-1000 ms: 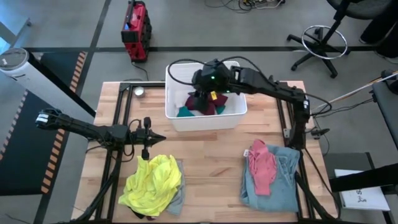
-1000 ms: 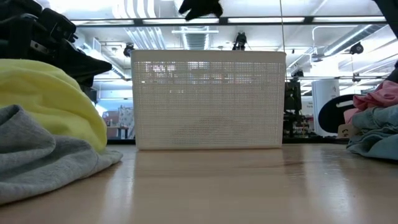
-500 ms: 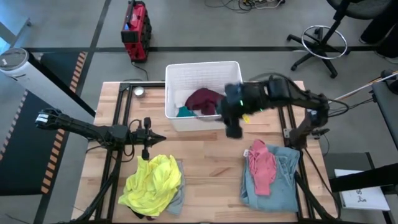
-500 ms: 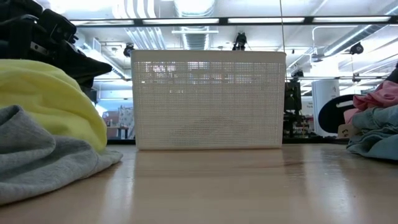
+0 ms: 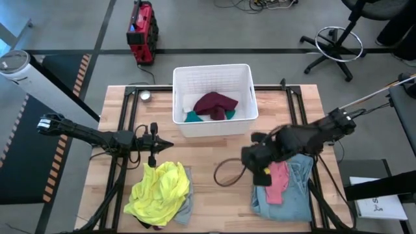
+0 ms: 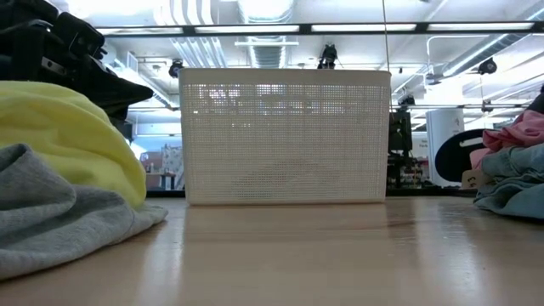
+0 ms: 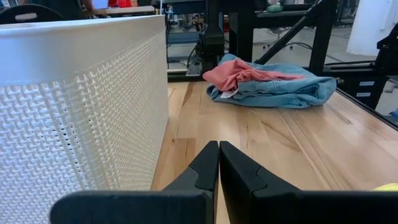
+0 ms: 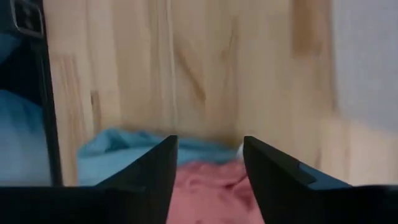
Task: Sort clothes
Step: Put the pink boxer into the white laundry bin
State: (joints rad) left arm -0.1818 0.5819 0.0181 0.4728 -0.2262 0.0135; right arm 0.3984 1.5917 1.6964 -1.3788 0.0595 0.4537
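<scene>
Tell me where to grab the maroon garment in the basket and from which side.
Grip the raised, bunched middle of the maroon garment, coming straight down from above. It lies heaped over the teal piece, and the white basket walls block any sideways approach. The open right tool is over the pink piece; the shut left tool waits nearer the basket.

the right gripper [image 5: 259,170] is smeared by motion in the high view, so its fingers cannot be made out there. the heap inside shows only faintly through the basket [image 6: 285,136] wall in the low view. a teal piece [image 5: 193,117] lies mostly under the maroon garment [image 5: 216,103]. the grey item [image 5: 184,209] shows only as an edge beneath the yellow top [image 5: 159,192]. the jeans [image 6: 512,189] and the pink piece [image 6: 515,133] are cut off by the low view's right edge.
</scene>
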